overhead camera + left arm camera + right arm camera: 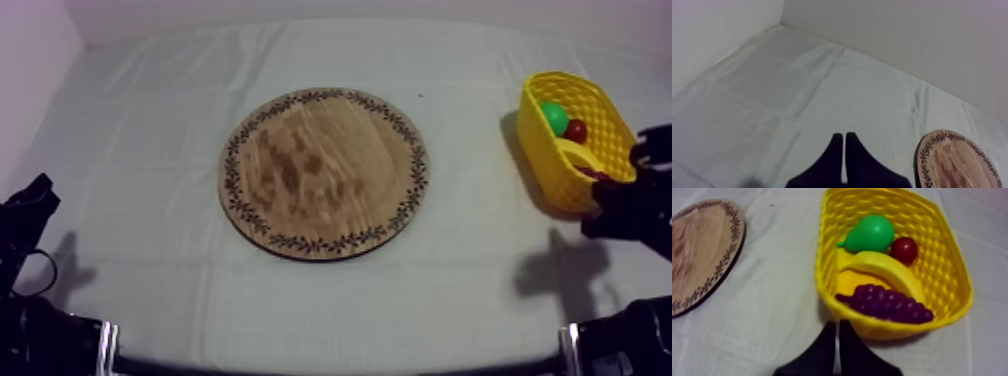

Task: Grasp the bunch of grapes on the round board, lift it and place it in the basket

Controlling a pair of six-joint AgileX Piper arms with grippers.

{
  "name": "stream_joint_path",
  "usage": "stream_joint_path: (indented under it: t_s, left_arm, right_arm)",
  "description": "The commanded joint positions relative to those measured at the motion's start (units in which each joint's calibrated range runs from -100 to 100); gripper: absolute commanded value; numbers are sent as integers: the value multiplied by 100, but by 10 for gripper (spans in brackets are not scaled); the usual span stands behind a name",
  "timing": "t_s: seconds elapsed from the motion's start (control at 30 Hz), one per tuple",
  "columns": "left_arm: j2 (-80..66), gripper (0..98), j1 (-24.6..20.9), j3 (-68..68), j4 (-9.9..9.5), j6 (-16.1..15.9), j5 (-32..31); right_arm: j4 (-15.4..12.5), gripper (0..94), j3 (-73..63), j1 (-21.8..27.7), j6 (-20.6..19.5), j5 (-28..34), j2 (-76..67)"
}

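Note:
The purple bunch of grapes [887,303] lies inside the yellow basket [952,263], against its near wall, beside a banana [882,268], a green pear [869,234] and a small red fruit [904,249]. The basket [548,150] stands at the table's right side. The round wooden board [324,171] in the middle of the table is bare. My right gripper [837,325] is shut on nothing, just outside the basket's near wall; its arm [630,205] sits by the basket. My left gripper [844,137] is shut, low at the left, over bare cloth beside the board [957,162].
The board [702,253] lies left of the basket with a strip of cloth between them. Grey-white cloth covers the whole table, with walls behind and at the left.

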Motion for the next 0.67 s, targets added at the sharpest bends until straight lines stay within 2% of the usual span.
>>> stream_joint_path:
  t_s: [0.0, 0.23, 0.47, 0.63]
  left_arm:
    - [3, 0, -1, 4, 1, 2, 3]
    - [3, 0, -1, 4, 1, 2, 3]
    - [3, 0, -1, 4, 1, 6, 3]
    - [3, 0, -1, 4, 1, 6, 3]
  right_arm:
    - [261, 3, 110, -169, -599, 197, -768]
    - [614, 3, 274, -521, -1126, 284, -1783]
    - [751, 3, 332, -624, -537, 314, -2347]
    - [762, 3, 338, -529, -394, 327, -2411]
